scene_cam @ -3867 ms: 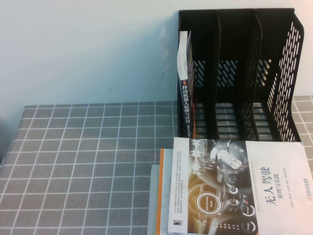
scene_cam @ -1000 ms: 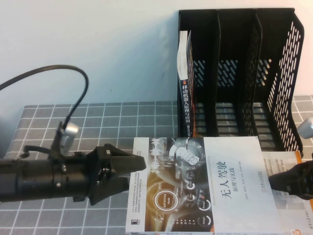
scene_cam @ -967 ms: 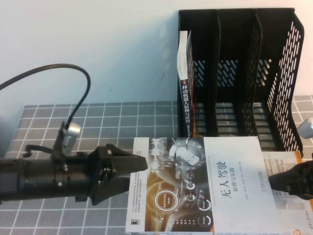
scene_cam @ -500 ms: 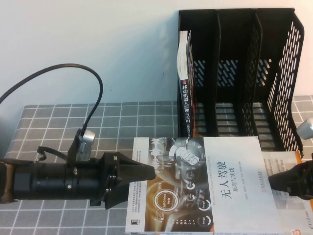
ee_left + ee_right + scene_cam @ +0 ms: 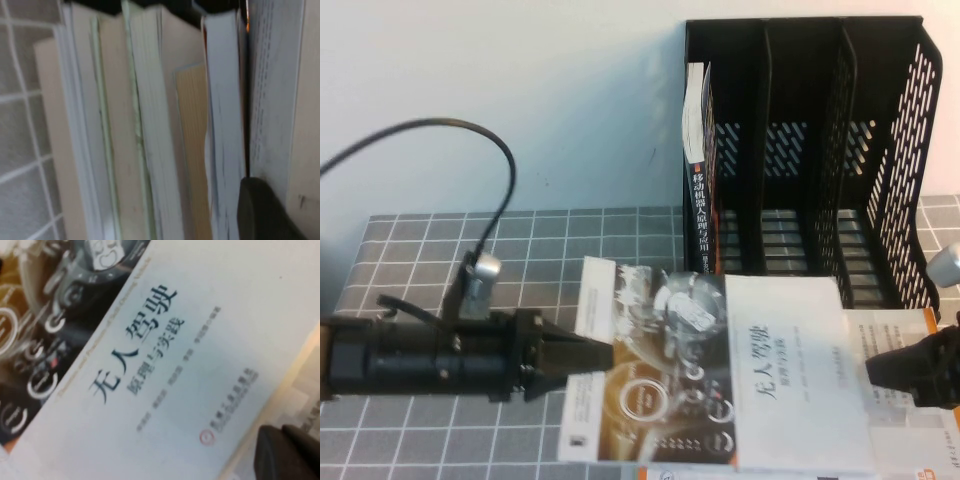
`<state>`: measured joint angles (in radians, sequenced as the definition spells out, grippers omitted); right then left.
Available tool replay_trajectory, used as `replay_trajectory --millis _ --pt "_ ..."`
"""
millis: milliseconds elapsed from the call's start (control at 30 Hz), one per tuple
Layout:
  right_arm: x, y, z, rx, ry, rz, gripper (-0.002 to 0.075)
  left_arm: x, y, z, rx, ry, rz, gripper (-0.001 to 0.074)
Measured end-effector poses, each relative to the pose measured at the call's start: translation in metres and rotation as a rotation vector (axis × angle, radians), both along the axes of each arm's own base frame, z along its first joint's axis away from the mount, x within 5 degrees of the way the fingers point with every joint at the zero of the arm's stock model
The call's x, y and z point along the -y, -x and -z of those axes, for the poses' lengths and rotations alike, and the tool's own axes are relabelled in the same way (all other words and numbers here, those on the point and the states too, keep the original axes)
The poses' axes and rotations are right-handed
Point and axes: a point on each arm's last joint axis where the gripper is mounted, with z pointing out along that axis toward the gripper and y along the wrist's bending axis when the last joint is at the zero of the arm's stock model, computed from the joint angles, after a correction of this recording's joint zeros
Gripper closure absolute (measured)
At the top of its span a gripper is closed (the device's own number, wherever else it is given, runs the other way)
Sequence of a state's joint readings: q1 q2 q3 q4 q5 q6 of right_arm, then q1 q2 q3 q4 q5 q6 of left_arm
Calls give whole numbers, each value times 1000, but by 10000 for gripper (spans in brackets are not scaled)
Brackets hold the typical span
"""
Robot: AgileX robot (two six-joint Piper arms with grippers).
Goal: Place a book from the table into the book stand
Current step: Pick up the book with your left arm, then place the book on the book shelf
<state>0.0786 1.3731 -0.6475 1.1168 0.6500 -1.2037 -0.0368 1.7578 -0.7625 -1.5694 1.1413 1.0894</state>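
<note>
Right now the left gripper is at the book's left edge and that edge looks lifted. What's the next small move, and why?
Probably keep tipping the book upward with the left gripper: its left edge is raised off the stack while the right side still lies flat. The right gripper waits at the book's right edge. The book stand has two empty compartments behind.

A dark-spined book (image 5: 700,180) stands upright toward the worktop's far edge; a white-and-orange book (image 5: 905,400) lies flat near its right edge.
</note>
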Motion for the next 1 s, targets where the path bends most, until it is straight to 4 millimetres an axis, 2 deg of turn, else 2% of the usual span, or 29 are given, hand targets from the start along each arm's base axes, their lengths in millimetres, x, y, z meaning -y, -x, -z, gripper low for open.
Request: replay_trajectory --millis 133,233,333,467,633,700,833,1000 --pt "1 8 -18 88 2 -7 729 -11 -13 -23 28 -35 -9 638" --pt "1 16 -34 160 -3 -8 729 -13 -23 -54 81 -50 -24 638" --pt "1 28 -52 233 -15 -25 729 -7 -28 -97 166 -51 -11 638" --pt "2 45 -71 322 -24 -44 729 12 -35 -153 314 -79 2 638" --pt "3 63 -88 417 -16 -56 729 48 -44 -222 490 -117 -40 638" --pt "4 69 -92 441 -4 -65 729 66 -43 -243 539 -134 -45 638" --pt "5 74 -94 442 8 -64 729 90 -45 -276 577 -188 -84 638" --pt "6 75 -93 425 16 -59 729 102 -58 -290 546 -309 -171 638"
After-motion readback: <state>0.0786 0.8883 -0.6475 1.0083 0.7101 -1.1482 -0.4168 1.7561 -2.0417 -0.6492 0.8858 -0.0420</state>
